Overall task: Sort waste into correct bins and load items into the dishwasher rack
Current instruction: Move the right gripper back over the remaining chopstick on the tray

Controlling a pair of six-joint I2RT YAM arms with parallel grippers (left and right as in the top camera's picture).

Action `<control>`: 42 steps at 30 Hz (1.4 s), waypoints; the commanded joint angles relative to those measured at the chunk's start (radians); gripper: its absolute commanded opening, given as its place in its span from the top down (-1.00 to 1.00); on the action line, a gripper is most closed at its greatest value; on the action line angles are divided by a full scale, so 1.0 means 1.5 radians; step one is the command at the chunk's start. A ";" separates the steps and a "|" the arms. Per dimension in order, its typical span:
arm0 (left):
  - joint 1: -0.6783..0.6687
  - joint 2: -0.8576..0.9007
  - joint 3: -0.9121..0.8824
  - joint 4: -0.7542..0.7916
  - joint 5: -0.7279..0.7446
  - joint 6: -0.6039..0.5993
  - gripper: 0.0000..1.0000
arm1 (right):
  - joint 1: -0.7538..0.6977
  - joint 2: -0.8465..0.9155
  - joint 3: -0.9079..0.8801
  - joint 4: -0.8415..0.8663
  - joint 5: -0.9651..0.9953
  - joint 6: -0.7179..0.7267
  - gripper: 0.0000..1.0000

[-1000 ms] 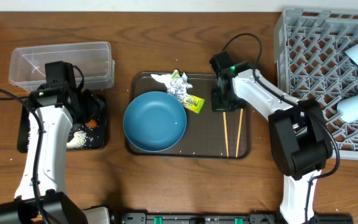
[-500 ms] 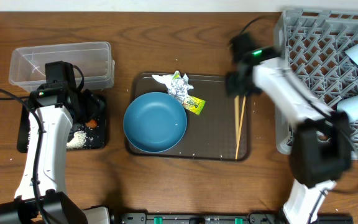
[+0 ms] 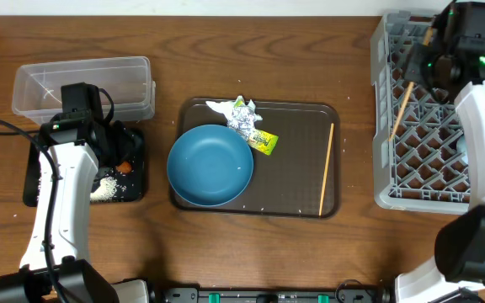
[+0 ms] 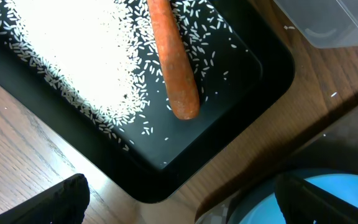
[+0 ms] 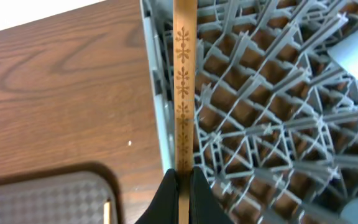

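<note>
Loose white rice (image 4: pixel 73 50) is heaped in the black tray (image 4: pixel 166 168), and the orange carrot stick (image 4: pixel 173 62) lies flat right at the edge of the pile. The clear tub (image 3: pixel 82 84) touches the tray's far end. The blue bowl (image 3: pixel 210 164) sits upright on the brown tray (image 3: pixel 297 181), with crumpled foil (image 3: pixel 241 118) and a yellow-green wrapper (image 3: pixel 263 140) just beside its rim. One chopstick (image 3: pixel 327 168) lies along that tray's right side. The patterned chopstick (image 5: pixel 183 81) is pinched in the right gripper (image 5: pixel 183 177) over the grey dishwasher rack (image 3: pixel 419 168).

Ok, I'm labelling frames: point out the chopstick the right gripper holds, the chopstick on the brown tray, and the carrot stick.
held chopstick (image 5: pixel 183 81), right wrist view, on its patterned shaft.
tray chopstick (image 3: pixel 327 168), overhead view, at its middle.
carrot stick (image 4: pixel 174 62), left wrist view, mid-body.
</note>
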 commanded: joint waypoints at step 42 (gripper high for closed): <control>0.003 -0.010 0.006 -0.004 -0.016 -0.005 -0.96 | 0.149 -0.057 -0.069 -0.158 -0.176 0.045 -0.98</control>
